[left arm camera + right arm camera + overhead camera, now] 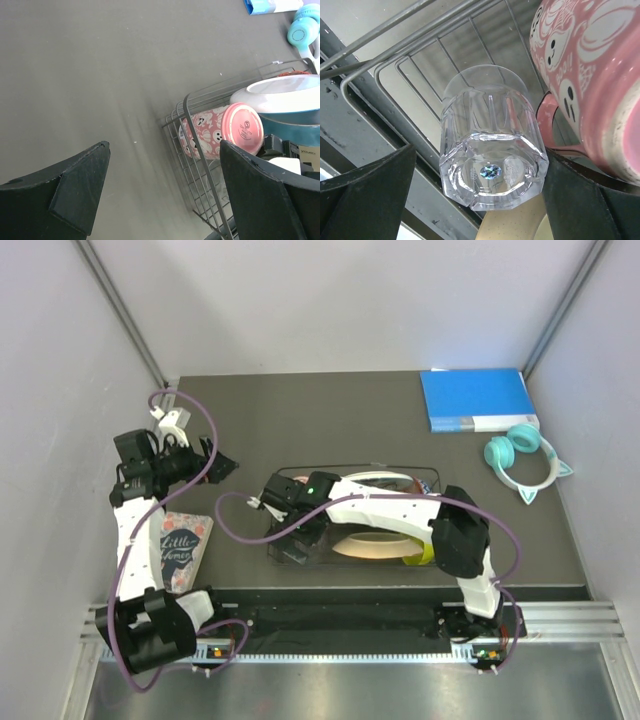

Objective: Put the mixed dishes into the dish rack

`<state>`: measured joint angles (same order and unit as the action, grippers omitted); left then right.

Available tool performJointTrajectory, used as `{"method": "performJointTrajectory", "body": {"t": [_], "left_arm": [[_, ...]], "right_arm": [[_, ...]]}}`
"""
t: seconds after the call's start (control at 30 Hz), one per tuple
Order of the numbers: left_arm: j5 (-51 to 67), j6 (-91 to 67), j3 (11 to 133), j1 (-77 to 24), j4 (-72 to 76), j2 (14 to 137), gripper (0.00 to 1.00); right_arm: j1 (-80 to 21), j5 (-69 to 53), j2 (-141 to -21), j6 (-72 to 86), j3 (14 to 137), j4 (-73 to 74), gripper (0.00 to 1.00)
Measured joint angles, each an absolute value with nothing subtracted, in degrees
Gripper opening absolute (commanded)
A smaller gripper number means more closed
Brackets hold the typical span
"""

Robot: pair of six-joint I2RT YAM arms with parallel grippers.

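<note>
The glass (490,150) is being released in the rack (186,115) by the spread right gripper (480,197); clean withdrawal is being required. The left gripper (162,165) is being held spread, empty.

Small clear glass (490,150) glossy, faceted; pink-red mug (590,75) glazed ceramic (base rim duller); dish rack (202,170) thin metal wire; counter (90,65) matt.

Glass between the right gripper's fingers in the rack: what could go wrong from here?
1. The glass sits close between the fingers of the open right gripper; pulling back could catch it and tip it.
2. It stands right beside the mug; a nudge may knock them together.
</note>
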<state>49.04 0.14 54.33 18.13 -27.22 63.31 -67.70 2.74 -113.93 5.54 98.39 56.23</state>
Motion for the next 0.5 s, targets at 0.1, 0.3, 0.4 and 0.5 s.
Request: {"method": "performJointTrajectory", "body": {"t": [0.1, 0.3, 0.4, 0.5], "left_arm": [[49.1, 0.1, 54.0, 18.1, -27.0, 62.8, 0.95], [49.0, 0.1, 53.8, 18.1, -27.0, 62.6, 0.95], [49.0, 0.2, 53.8, 18.1, -27.0, 62.6, 0.95], [49.0, 0.3, 53.8, 18.1, -27.0, 62.6, 0.96]], "right_arm": [[-68.2, 3.6, -114.0, 5.5, 99.4, 57.3, 1.0], [-69.2, 5.0, -113.5, 5.8, 106.7, 60.4, 1.0], [-69.7, 5.1, -112.4, 6.2, 110.5, 62.4, 1.0], [-70.5, 5.2, -110.2, 6.6, 114.1, 64.7, 1.0]]}}
